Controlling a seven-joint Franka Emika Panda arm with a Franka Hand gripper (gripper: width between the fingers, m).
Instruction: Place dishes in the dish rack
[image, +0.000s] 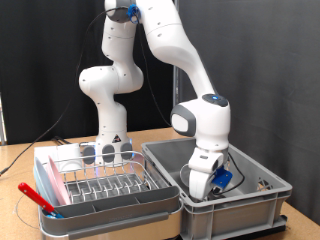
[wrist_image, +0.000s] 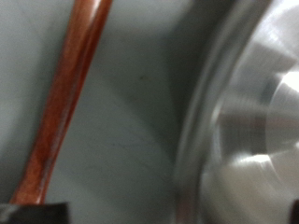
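Note:
My gripper (image: 203, 188) is lowered inside the deep grey crate (image: 262, 178) at the exterior view's right, and its fingertips are hidden by the crate's front wall. The wrist view is very close and blurred. It shows the reddish-brown spoon handle (wrist_image: 65, 93) lying on the crate's grey floor, with the shiny steel bowl (wrist_image: 252, 121) beside it. The bowl's rim shows between the fingers. The dish rack (image: 100, 185), a pale tray with a silver wire grid, stands left of the crate. A white object (image: 107, 152) appears to stand at its back.
A red long-handled object (image: 35, 196) rests in the rack's front left corner, its handle sticking up and out to the left. The robot's base stands behind the rack. A black curtain closes the background. The crate walls surround the hand closely.

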